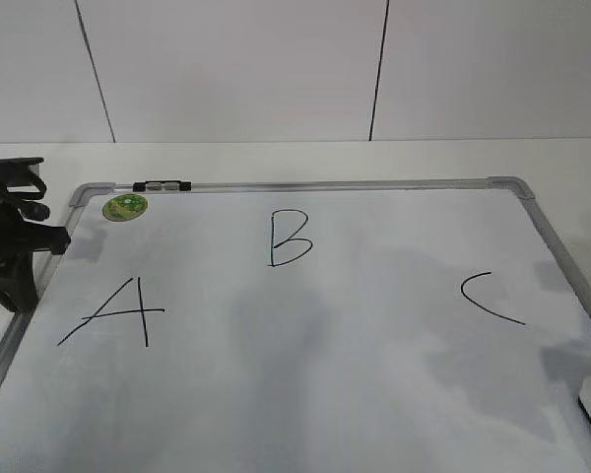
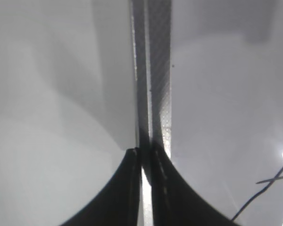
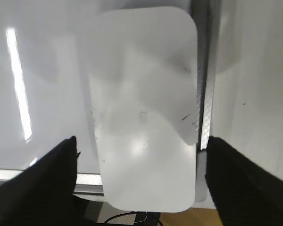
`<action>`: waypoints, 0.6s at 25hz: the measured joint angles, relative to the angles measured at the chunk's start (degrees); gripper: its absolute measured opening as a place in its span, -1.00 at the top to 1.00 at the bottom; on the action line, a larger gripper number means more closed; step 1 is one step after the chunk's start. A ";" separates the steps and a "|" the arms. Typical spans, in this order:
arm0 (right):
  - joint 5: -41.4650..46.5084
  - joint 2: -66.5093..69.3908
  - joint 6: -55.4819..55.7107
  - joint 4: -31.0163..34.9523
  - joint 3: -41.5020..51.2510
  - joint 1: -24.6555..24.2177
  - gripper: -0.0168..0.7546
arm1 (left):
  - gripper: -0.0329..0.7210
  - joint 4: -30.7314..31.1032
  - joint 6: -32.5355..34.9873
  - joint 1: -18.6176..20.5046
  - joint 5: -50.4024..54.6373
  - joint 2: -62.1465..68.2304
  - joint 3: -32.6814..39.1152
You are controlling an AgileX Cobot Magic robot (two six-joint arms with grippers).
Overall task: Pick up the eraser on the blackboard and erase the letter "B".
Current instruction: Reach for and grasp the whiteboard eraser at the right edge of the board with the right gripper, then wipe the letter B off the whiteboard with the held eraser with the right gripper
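Right tool [image 3: 141,146] spread wide over eraser [image 3: 146,108] at board [image 1: 325,374] corner, fingers apart from it. Left tool [image 2: 145,155] pressed together above frame. B [image 1: 289,238] intact.

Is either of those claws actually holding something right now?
No. The right gripper is open, its fingers on either side of the eraser, not visibly touching it. The left gripper is shut on nothing, over the blackboard frame.

The left end effector [image 2: 146,155] hangs low with its two dark fingers [image 2: 127,188] pressed nearly together, only a thin sliver of light between them (shut, from where I stand). The left arm [image 1: 15,241] sits black and folded at the side. The right end effector [image 3: 141,146] is spread wide, fingers [image 3: 47,179] far apart.
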 joint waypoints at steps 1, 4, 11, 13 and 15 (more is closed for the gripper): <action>-0.46 0.49 -0.11 0.00 0.00 0.00 -0.79 | 0.86 0.00 0.00 0.00 0.00 0.00 0.00; -2.25 1.92 -0.11 0.00 -0.09 0.00 -0.79 | 0.86 -0.09 0.00 0.00 0.00 0.00 0.00; -4.33 4.48 -0.32 -0.50 -0.09 0.00 -0.79 | 0.86 -0.09 0.00 0.00 0.00 0.00 0.00; -4.54 5.28 -0.41 -0.50 -0.09 0.00 -0.79 | 0.86 -0.09 0.00 0.00 0.00 0.00 0.00; -4.69 5.92 -0.41 -0.50 -0.09 0.00 -0.79 | 0.86 -0.09 0.00 0.00 0.00 0.00 0.00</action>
